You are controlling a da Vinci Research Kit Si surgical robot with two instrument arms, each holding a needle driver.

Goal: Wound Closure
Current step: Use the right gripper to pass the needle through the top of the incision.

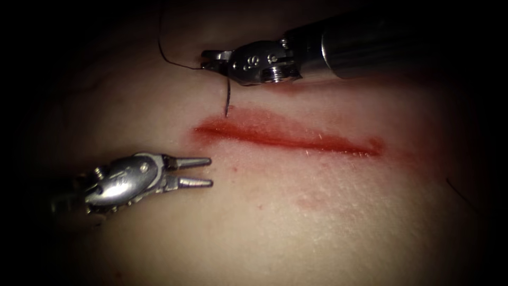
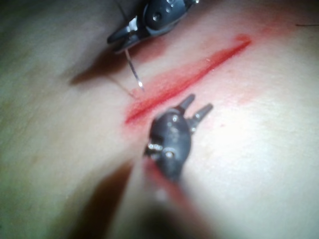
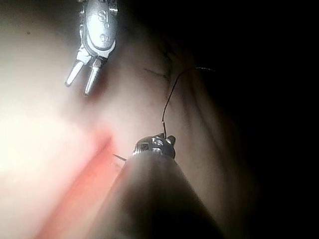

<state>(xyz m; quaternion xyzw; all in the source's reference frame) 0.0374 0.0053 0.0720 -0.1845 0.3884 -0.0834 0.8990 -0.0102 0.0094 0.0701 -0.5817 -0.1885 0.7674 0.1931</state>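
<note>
Across the middle of the endoscope view lies the tissue (image 1: 296, 212), pale and soft-looking, likely to dimple and give under a point rather than resist it. The cut (image 1: 288, 139) runs through it from centre-left to right, rimmed with red fluid (image 1: 254, 119) that should make the edges slippery.

From the upper right comes the right arm's tool (image 1: 210, 58), its jaws closed on the needle (image 1: 228, 98) near its thread end; the needle hangs down from them, its tip just above the left end of the cut, touching or almost touching the tissue, not clearly in it. It is thin, stiff and smooth, apt to swivel unless gripped squarely on its body, away from the tip. The thread (image 1: 172, 55), fine and limp, trails off to the upper left.

At lower left, the left arm's tool (image 1: 203, 172) rests with jaws parted a little, holding nothing, clear of the cut.
</note>
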